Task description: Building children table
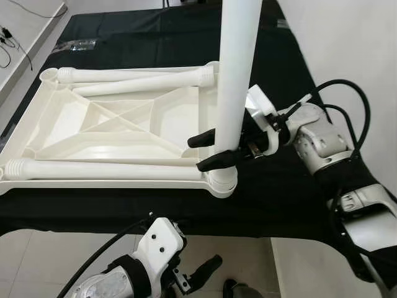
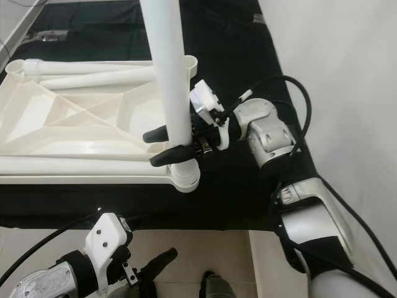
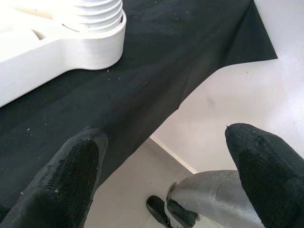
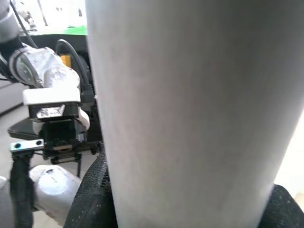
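1. Left eye view: the right gripper is clenched round the upright white leg, just above the corner socket of the upturned tabletop, which lies on the black-covered table.
2. Leg's long axis is near vertical, its foot at the socket; seating appears underway.
3. Three loose legs lie across the tabletop.
4. The left gripper, fingers spread and empty, hangs just off the near table edge, farther from the leg.
5. Judgement: the next move turns on keeping the leg axis in line with the socket.
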Controlling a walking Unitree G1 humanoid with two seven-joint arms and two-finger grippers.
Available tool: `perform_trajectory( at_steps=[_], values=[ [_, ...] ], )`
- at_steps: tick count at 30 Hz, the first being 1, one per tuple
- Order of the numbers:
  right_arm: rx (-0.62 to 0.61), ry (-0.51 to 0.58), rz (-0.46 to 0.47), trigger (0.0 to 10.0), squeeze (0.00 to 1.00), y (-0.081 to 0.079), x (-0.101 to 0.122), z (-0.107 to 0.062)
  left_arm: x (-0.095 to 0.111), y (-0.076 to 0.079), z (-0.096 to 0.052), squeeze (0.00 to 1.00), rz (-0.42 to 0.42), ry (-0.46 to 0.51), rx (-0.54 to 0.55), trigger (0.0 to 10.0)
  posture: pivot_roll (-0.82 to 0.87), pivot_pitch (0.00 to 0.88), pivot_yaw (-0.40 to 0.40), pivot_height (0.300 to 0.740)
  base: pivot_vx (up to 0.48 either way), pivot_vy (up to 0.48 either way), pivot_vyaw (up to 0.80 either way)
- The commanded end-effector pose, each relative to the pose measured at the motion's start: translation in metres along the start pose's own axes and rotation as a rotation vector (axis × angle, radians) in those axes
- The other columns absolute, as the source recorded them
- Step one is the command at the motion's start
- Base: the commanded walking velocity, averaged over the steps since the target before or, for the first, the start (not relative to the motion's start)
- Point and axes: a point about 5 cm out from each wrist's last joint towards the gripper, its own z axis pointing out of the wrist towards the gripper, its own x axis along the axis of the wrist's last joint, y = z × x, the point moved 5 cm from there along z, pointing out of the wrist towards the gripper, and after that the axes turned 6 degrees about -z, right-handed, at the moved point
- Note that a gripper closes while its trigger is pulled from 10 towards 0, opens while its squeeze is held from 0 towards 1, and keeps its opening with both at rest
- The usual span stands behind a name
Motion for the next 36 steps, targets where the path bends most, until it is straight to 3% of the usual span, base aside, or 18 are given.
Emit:
perform_trajectory(
  at_steps=[1,8,15,21,29,36],
  values=[
    [0.032,-0.055,0.157,10.0,0.0,-0.012,-0.035,0.005,-0.005,0.002,-0.003,0.0,-0.006,-0.027,-0.012,10.0,0.09,0.319,0.031,0.74,0.0,0.0,0.0],
    [0.073,-0.077,0.237,10.0,0.0,-0.023,-0.046,0.005,-0.005,0.003,-0.004,0.0,0.004,-0.027,-0.011,10.0,0.1,0.315,0.027,0.74,0.0,0.0,0.0],
    [0.017,0.008,0.252,10.0,0.0,-0.015,-0.035,-0.005,-0.004,0.001,-0.004,0.0,0.018,-0.02,0.012,10.0,0.1,0.304,0.022,0.74,0.0,0.0,0.0],
    [0.002,0.079,0.263,10.0,0.0,-0.017,-0.03,-0.011,-0.002,-0.002,-0.004,0.0,0.03,-0.012,0.04,10.0,0.1,0.304,0.022,0.74,0.0,0.0,0.0],
    [-0.02,0.054,0.188,10.0,0.0,-0.02,-0.038,-0.013,-0.002,-0.004,-0.004,0.0,0.038,-0.01,0.046,10.0,0.11,0.307,0.024,0.74,0.0,0.0,0.0],
    [-0.057,-0.03,0.076,10.0,0.0,-0.026,-0.045,-0.018,-0.001,-0.006,-0.003,0.0,0.044,-0.009,0.05,10.0,0.1,0.307,0.028,0.74,0.0,0.0,0.0]
  ],
)
